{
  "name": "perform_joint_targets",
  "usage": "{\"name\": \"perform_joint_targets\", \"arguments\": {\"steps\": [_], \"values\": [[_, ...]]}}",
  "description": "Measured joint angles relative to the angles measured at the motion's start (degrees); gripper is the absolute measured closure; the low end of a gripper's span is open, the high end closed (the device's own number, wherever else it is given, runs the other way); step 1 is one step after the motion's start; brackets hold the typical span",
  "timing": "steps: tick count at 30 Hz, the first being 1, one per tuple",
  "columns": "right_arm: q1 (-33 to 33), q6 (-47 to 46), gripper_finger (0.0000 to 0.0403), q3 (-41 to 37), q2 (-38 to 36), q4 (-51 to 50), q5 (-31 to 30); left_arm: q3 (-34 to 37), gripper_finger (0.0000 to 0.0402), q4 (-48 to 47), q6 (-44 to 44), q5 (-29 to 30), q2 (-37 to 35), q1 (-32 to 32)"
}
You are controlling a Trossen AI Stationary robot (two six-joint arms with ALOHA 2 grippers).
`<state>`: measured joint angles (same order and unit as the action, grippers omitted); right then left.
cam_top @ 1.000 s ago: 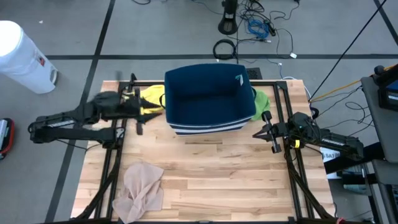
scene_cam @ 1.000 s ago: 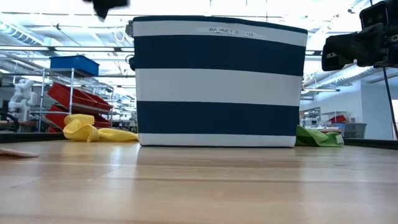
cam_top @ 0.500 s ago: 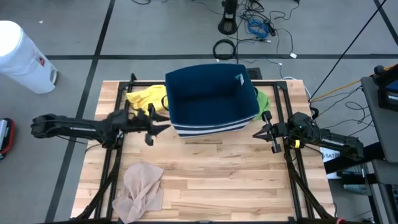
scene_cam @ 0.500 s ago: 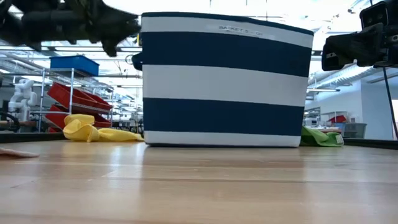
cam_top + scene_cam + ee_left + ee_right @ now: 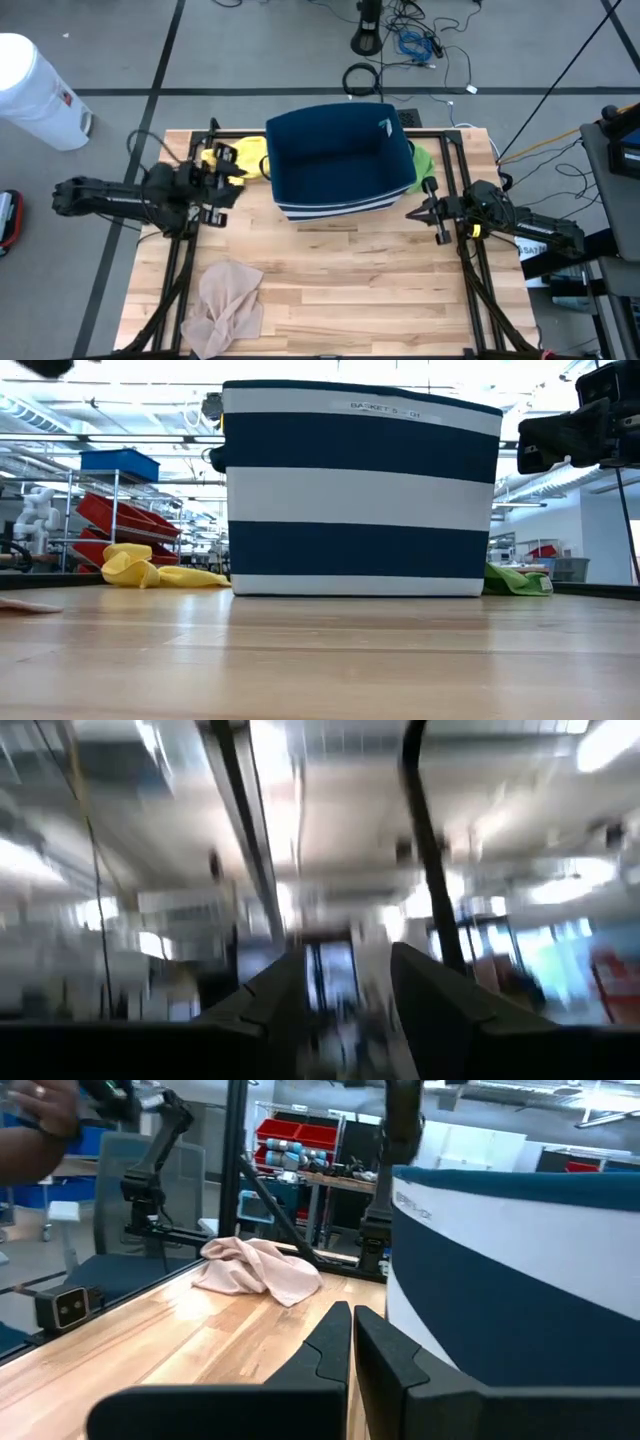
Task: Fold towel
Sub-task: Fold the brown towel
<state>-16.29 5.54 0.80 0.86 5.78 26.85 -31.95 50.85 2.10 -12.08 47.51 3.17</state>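
table [image 5: 340, 290] | basket [image 5: 335, 160] | pink towel [image 5: 228, 300] | yellow cloth [image 5: 240, 155] | green cloth [image 5: 420, 160]

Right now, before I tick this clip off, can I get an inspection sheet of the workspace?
Surface: wooden table, bare across its middle.
Job's things: pink towel crumpled at the near left corner, unfolded, untouched.
Clutter: blue-and-white striped basket at the far edge; yellow cloth to its left, green cloth to its right.
Grippers: left tool raised beside the yellow cloth, fingers apart, empty; right tool shut, empty, right of the basket.
Cables: loose cables on the floor beyond the table.
Surroundings: white bin on the floor, far left; shelving with red bins behind.
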Motion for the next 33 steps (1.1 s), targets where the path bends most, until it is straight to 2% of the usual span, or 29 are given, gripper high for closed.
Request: {"name": "perform_joint_targets", "arguments": {"steps": [3,6,9,14,18,21,33], "values": [[0.0,0.04,0.0397,0.0,0.0,0.0,-0.06,-9.05,0.0248,-25.22,0.25,0.27,0.42,0.01],[0.01,0.04,0.0397,-0.01,0.02,-0.01,-0.11,-17.25,0.0248,-48.25,1.32,3.2,1.95,0.01],[0.0,0.04,0.0397,0.0,0.02,-0.04,-0.11,-21.63,0.0248,-63.77,-1.65,5.8,3.54,-0.01],[0.0,0.09,0.0397,0.0,0.02,-0.08,-0.12,-22.73,0.0248,-80.57,-8.96,6.42,6.37,-1.59],[0.02,0.09,0.0397,0.0,0.02,-0.09,-0.11,-22.69,0.0248,-91.06,-13.25,6.69,9.98,-4.42],[0.0,0.09,0.0397,0.0,0.02,-0.09,-0.11,-22.69,0.0248,-94.27,-16.27,6.73,13.0,-7.36],[0.0,0.09,0.0397,-0.01,0.02,-0.39,-0.11,-22.69,0.0248,-95.45,-24.77,6.49,30.38,-22.3]]}}
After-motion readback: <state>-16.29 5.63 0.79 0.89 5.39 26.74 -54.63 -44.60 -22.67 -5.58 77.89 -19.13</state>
